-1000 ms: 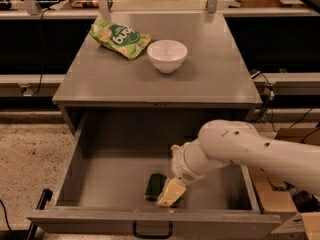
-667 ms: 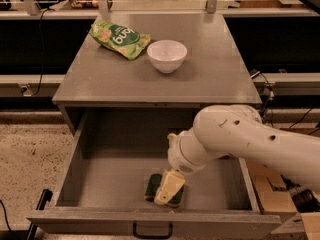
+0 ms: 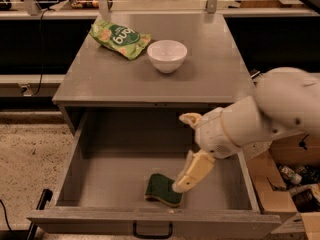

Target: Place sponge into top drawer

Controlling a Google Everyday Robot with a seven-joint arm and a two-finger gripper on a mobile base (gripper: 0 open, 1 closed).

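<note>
Grey counter (image 3: 125, 81) above open top drawer (image 3: 112, 184); sponge (image 3: 161, 188) lying on its floor near the front; hand (image 3: 180, 153) spread, raised clear above it, having let go.

- Sponge (image 3: 162, 188): dark green, yellowish edge.
- Drawer (image 3: 115, 174): plain grey; handle (image 3: 152, 230) black.
- Gripper (image 3: 181, 153), at sponge's 1 o'clock: cream.
- Arm (image 3: 280, 109): white.
- Bowl (image 3: 167, 55): white.
- Bag (image 3: 119, 37): light green, white lettering.

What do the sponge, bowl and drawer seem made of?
Sponge: matte dark green scouring layer over a pale edge, likely foam. Bowl: smooth white, ceramic or plastic. Drawer: flat grey, probably painted metal. Open end effector hangs above the drawer, higher than the sponge.
</note>
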